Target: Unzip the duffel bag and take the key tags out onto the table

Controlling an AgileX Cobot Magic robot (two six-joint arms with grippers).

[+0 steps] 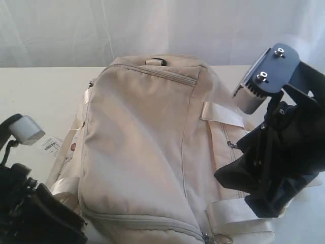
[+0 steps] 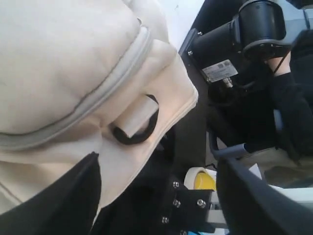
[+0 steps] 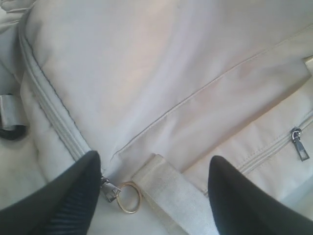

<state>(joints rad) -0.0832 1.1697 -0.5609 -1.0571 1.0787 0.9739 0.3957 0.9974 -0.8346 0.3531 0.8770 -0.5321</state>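
The cream duffel bag point(image 1: 147, 152) lies zipped shut across the white worktop point(image 1: 40, 91), filling the middle of the scene. Your left gripper point(image 2: 157, 164) sits at one end of the bag, jaws spread wide and gripping nothing, with a black ring point(image 2: 137, 132) on a webbing tab just ahead of them. Your right gripper point(image 3: 154, 156) hangs over the bag's side, jaws likewise spread. Between them are the main zipper pull point(image 3: 108, 188), a small gold ring point(image 3: 128, 197) just beside it and a pale webbing strap point(image 3: 168, 193). A second pull point(image 3: 299, 144) closes the side pocket.
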